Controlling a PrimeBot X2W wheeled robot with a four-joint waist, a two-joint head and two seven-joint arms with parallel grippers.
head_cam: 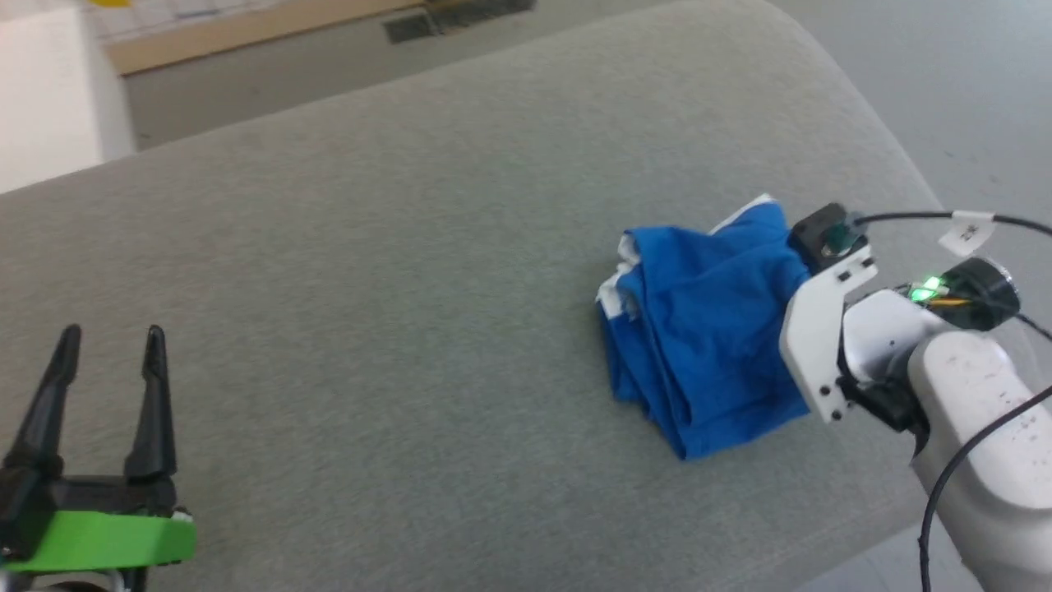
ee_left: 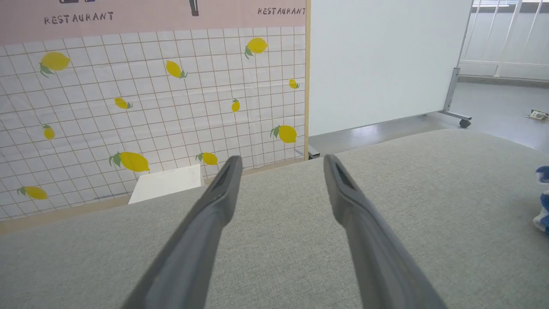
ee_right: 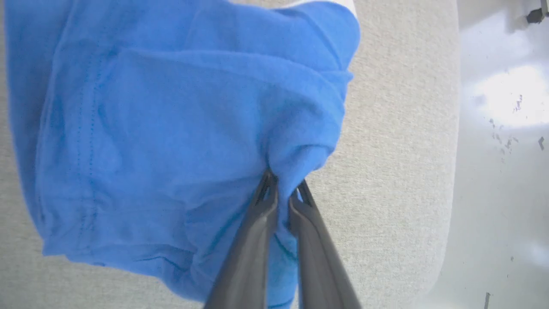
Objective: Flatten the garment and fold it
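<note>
At the near left of the grey upholstered surface, the left gripper hovers, dark fingers spread and empty. Near the surface's right edge lies the bunched bright blue soft shorts with white trim. The right gripper pinches a fold on their right side. The right wrist view reveals that clamp, which the pale wrist hides in the head view.

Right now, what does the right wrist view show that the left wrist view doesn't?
Right wrist: right tool pinched shut on a fold of the blue garment, close up. Left wrist: left tool open and empty, lemon-print wall, white panel. Both: grey cushion, with the garment a blue sliver at the left wrist view's right edge.
</note>
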